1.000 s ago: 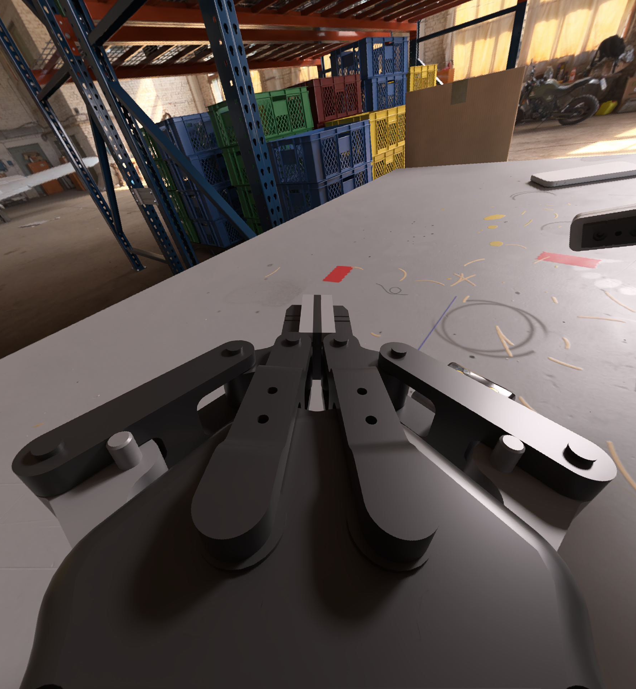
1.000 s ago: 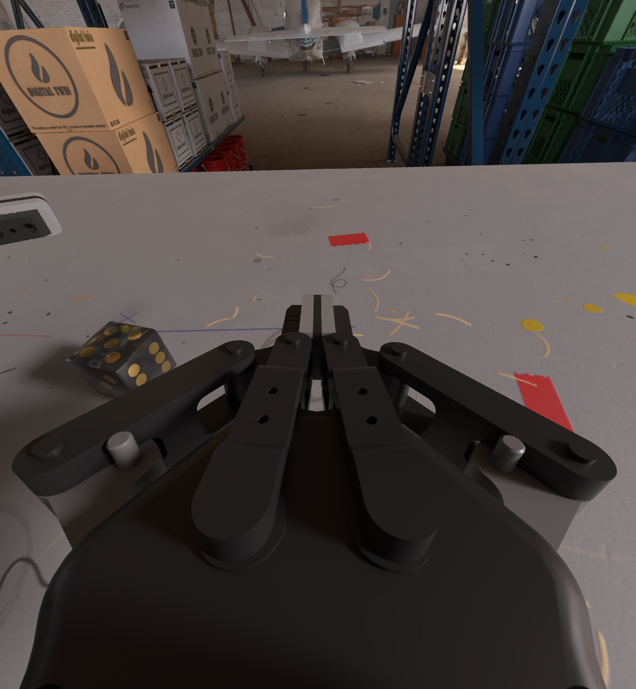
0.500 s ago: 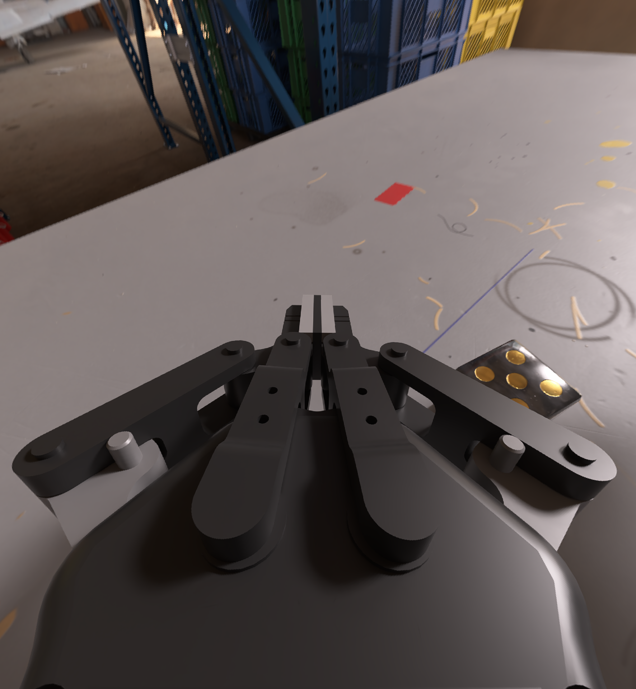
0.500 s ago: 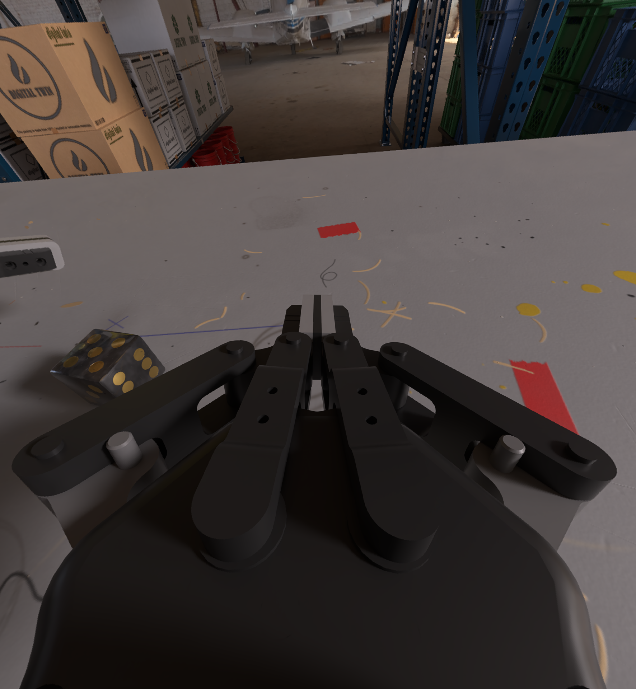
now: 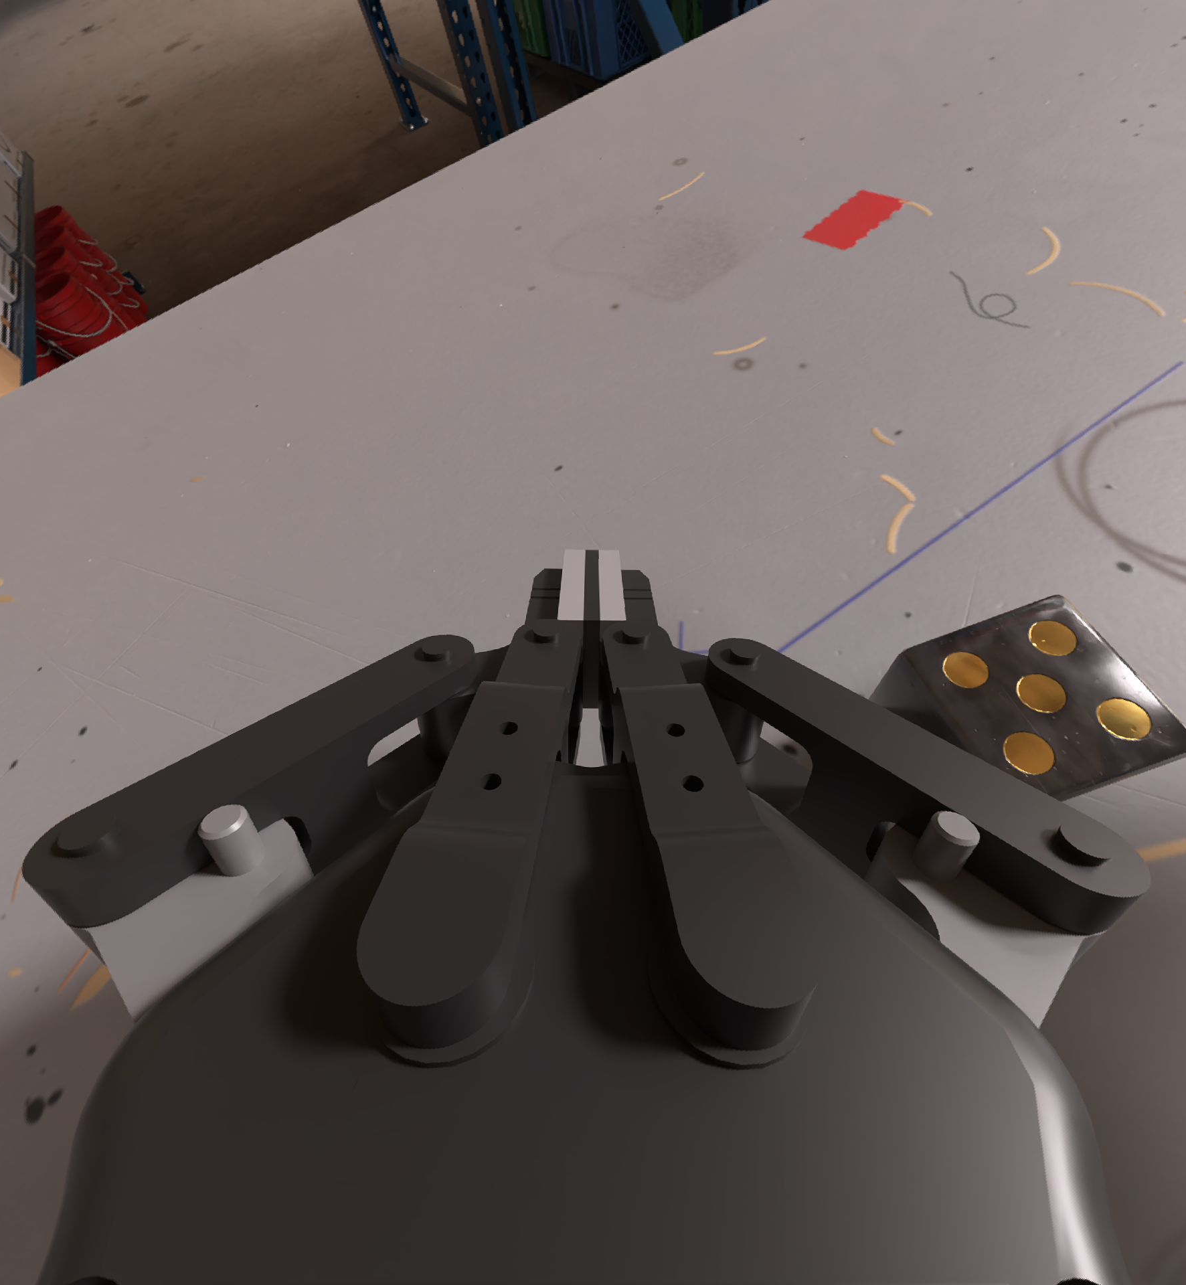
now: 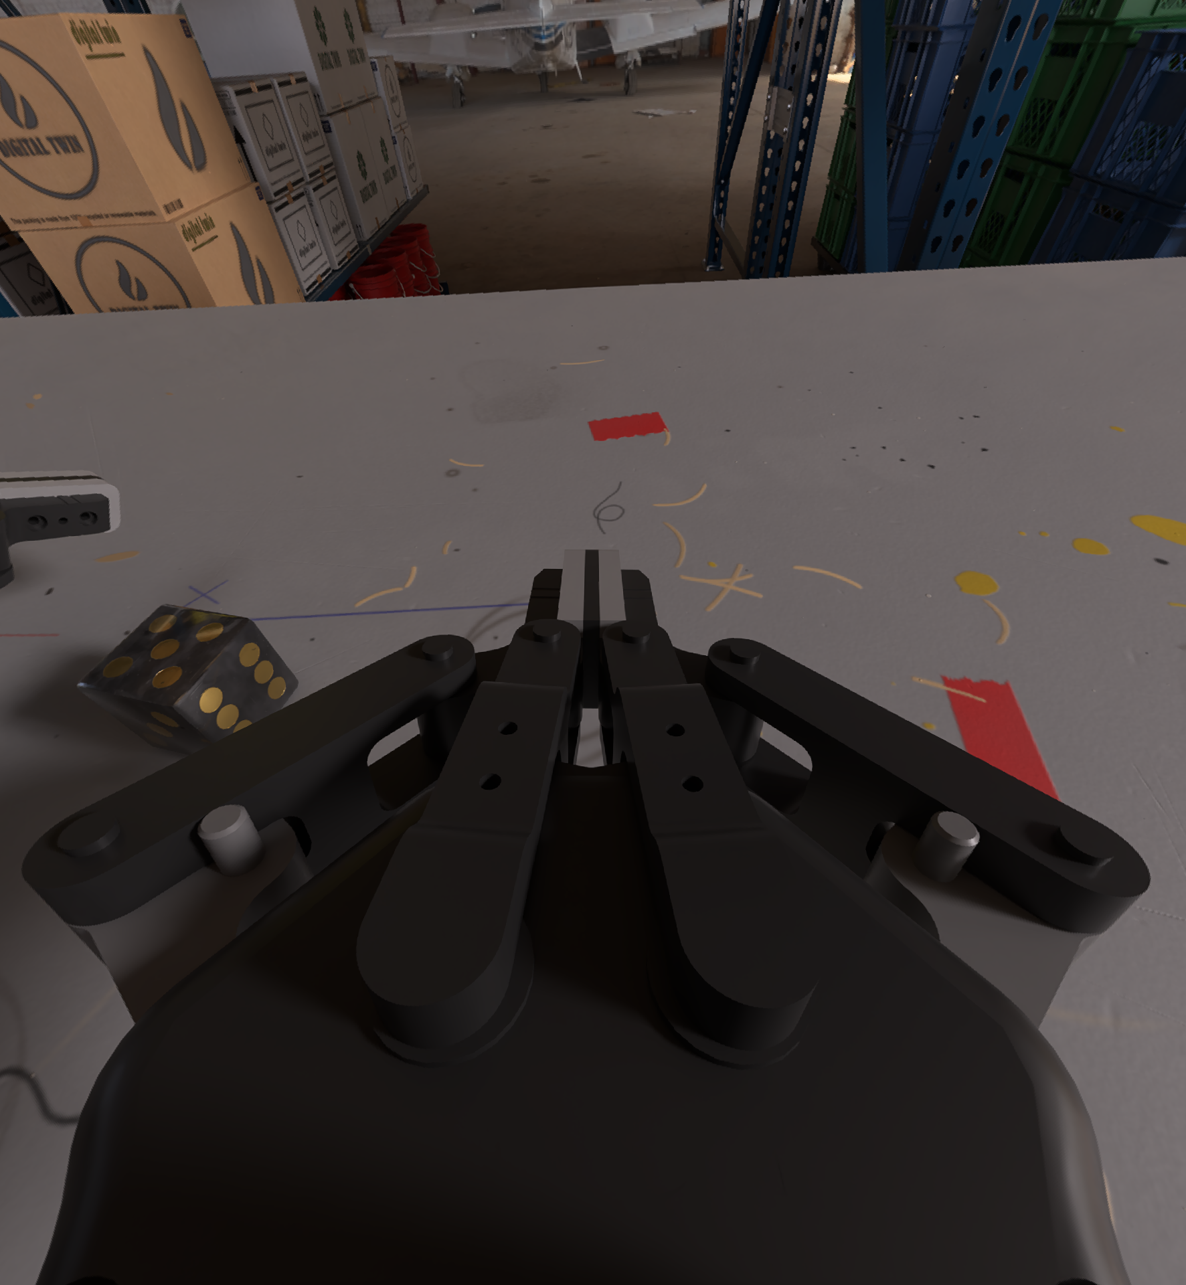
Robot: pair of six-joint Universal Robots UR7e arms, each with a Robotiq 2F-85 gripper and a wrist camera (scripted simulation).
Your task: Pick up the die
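Note:
The die point(image 5: 1042, 695) is dark and glossy with gold pips and rests on the grey table point(image 5: 368, 452). In the left wrist view it lies to the right of my left gripper point(image 5: 591, 580), partly behind the gripper's right linkage. The left gripper is shut and empty, above the table. In the right wrist view the die point(image 6: 187, 674) lies to the left of my right gripper point(image 6: 591, 580), which is also shut and empty. The left gripper's fingertips point(image 6: 55, 504) show at the far left of that view, beyond the die.
The table bears a red tape patch point(image 5: 854, 217), a second red strip point(image 6: 993, 730), yellow paint spots point(image 6: 1174, 532) and scuff marks. Beyond the far table edge stand blue racks point(image 6: 785, 139), cardboard boxes point(image 6: 89, 139) and red buckets point(image 5: 82, 278).
The left wrist view has tilted down and swung left; the die has come more fully into view on its right. The right gripper has shifted slightly, and the left gripper's tip has moved farther into its view.

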